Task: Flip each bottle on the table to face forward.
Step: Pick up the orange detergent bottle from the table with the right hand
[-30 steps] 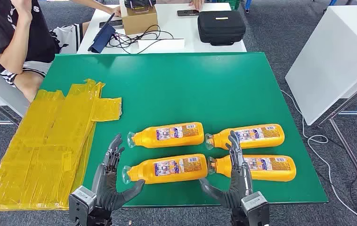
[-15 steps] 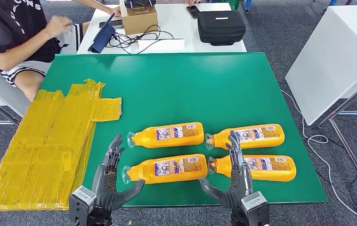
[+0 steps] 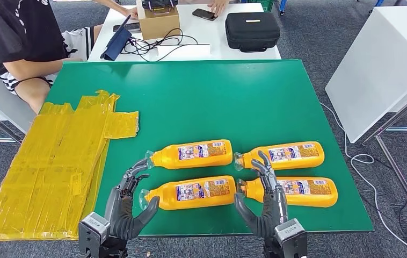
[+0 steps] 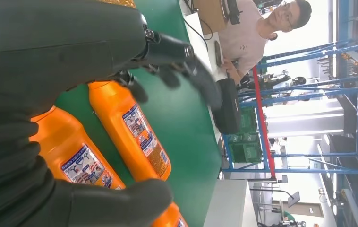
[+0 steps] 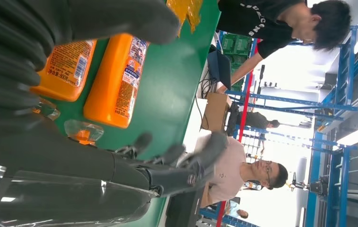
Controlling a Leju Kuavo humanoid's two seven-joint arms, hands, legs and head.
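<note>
Both hands hovering open by the near-left bottle, nothing gripped.

Four orange plastic bottles w/ clear caps are lying on their sides on the green table, 2x2 block toward the near edge, caps pointing to the left edge: far-left bottle, far-right bottle, near-left bottle, near-right bottle. Left hand is sitting at the near edge just beside the near-left bottle's cap, fingers apart & curling, holding nothing. Right hand is hanging btwn the two near bottles, fingers spread, empty. Crumpled yellow plastic sheeting is draping over the left edge. Person in black shirt is sitting off the far-left corner.
</note>
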